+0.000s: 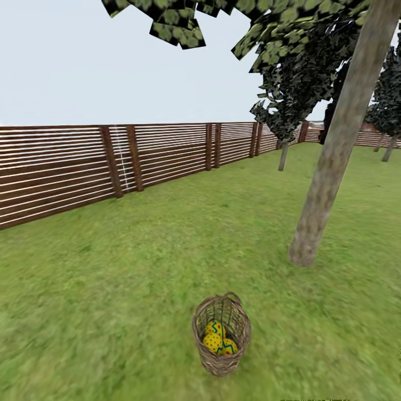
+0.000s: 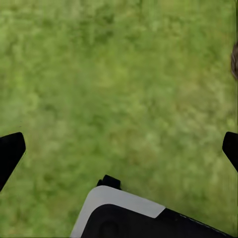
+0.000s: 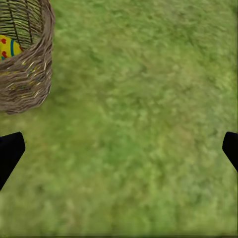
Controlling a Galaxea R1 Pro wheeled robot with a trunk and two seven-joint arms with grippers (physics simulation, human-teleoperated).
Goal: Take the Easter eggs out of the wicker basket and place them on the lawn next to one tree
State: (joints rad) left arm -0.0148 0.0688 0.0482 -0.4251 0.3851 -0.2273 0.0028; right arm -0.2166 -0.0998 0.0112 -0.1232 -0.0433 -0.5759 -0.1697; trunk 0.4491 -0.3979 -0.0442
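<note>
- Small round brown woven-twig basket [image 1: 221,336] stood upright on the mottled green grass lawn [image 1: 111,289], low in the head view, loop handle at the far rim.
- Yellow eggs with blue zigzag bands and red dots [image 1: 218,338] sat piled inside; all three made out through the open top.
- Thick pale grey-brown mottled tree trunk [image 1: 334,150] rose just beyond and to the right of the basket, near but not touching. Handy drop spot, probably.
- Brown horizontal-slat wooden fence [image 1: 83,161] ran along the left and back, with darker trees further off.
- Left end effector [image 2: 119,148] hung over bare grass, released, black fingertips [image 2: 10,151] spread wide, nothing between them; a sliver of basket at the frame edge.
- Right end effector [image 3: 119,148] likewise released and empty, over grass with the basket [image 3: 25,74] just beside it and a bit of egg [image 3: 9,47] showing inside.
- Step in hand, by the look of it: the very first one, lining up on the basket. No egg out yet.
- Next move would call for bringing one end effector over the rim, reaching straight down past the handle and closing on the top egg without tipping the light basket.
</note>
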